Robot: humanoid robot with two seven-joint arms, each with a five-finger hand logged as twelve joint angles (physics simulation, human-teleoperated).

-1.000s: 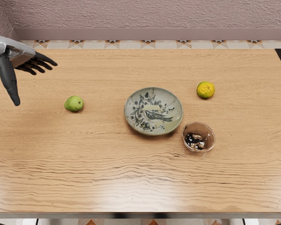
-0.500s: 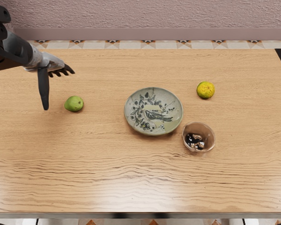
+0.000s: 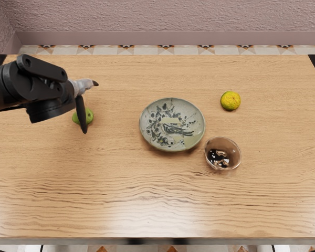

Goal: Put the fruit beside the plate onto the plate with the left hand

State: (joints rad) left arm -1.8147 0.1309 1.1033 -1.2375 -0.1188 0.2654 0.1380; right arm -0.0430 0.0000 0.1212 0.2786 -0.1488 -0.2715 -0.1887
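The left hand (image 3: 80,92) had moved in from the table's (image 3: 147,199) left edge since half a second earlier and now hung right above the green pear (image 3: 90,116). Its fingers were stretched out and loose, gripping nothing, with the thumb (image 3: 82,114) pointing down across the fruit. The pear lay on the wood where it had been, well left of the bird-patterned plate (image 3: 197,118). The yellow citrus (image 3: 230,100) and glass bowl (image 3: 222,153) had not moved.

The wooden table (image 3: 147,199) carries a green fruit (image 3: 90,116) just behind the spread fingers (image 3: 82,118) of the left hand (image 3: 77,88), partly hidden. To their right lies a painted plate (image 3: 172,124). Farther right are a yellow fruit (image 3: 230,100) and a glass bowl (image 3: 222,153).
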